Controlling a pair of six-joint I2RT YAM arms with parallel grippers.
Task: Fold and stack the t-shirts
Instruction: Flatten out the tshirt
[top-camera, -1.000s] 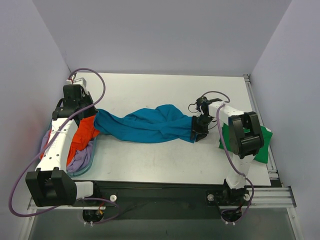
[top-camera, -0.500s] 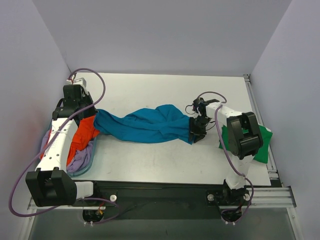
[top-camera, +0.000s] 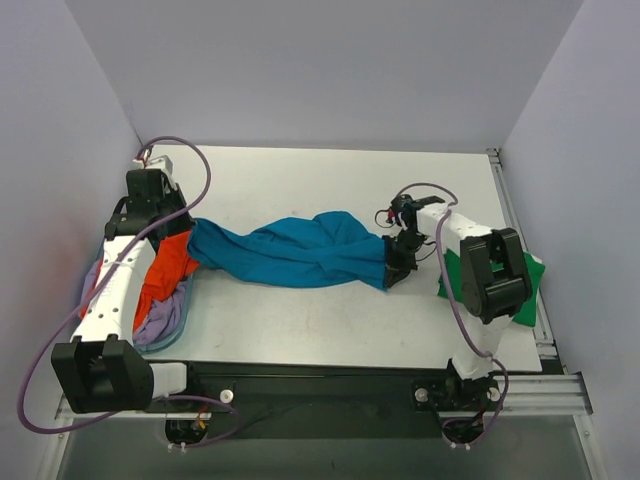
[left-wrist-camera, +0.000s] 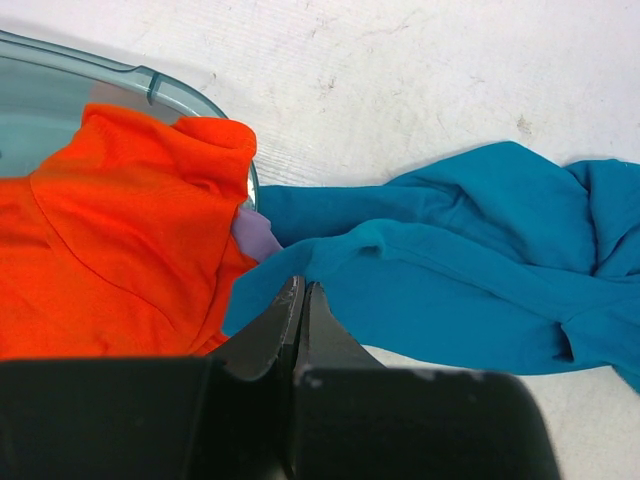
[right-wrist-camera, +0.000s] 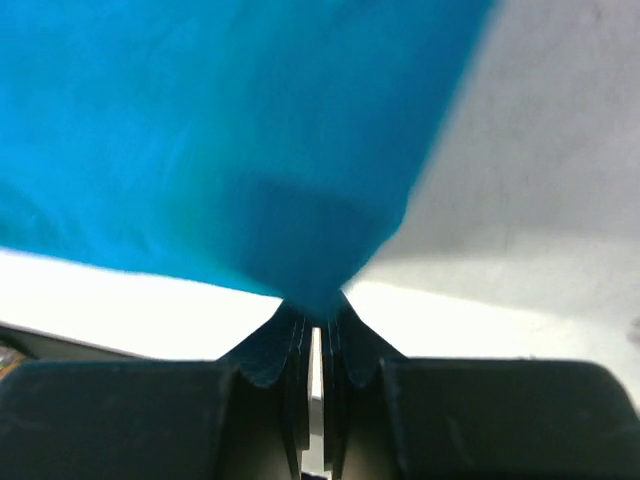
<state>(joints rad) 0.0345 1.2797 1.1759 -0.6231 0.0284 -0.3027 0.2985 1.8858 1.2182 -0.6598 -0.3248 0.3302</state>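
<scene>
Across table (top-camera: 330, 190), teal t-shirt (top-camera: 290, 252) stretched left-right

Top view: can't see most of green t-shirt (top-camera: 530, 285), buried under right arm, just strips at 3 and 9 o'clock of the link. Same under left arm for orange t-shirt (top-camera: 170, 262) and lavender t-shirt (top-camera: 160, 322).

Left wrist: loses teal t-shirt (left-wrist-camera: 480, 260) off the 3 o'clock edge, orange off 9 o'clock, basket (left-wrist-camera: 150, 82) off 9 o'clock. Shows lavender only as a sliver.

Right wrist: teal cloth blurred, cropped at 12 and 9 o'clock. Can't identify the part pinched in right gripper (right-wrist-camera: 315, 320).
</scene>
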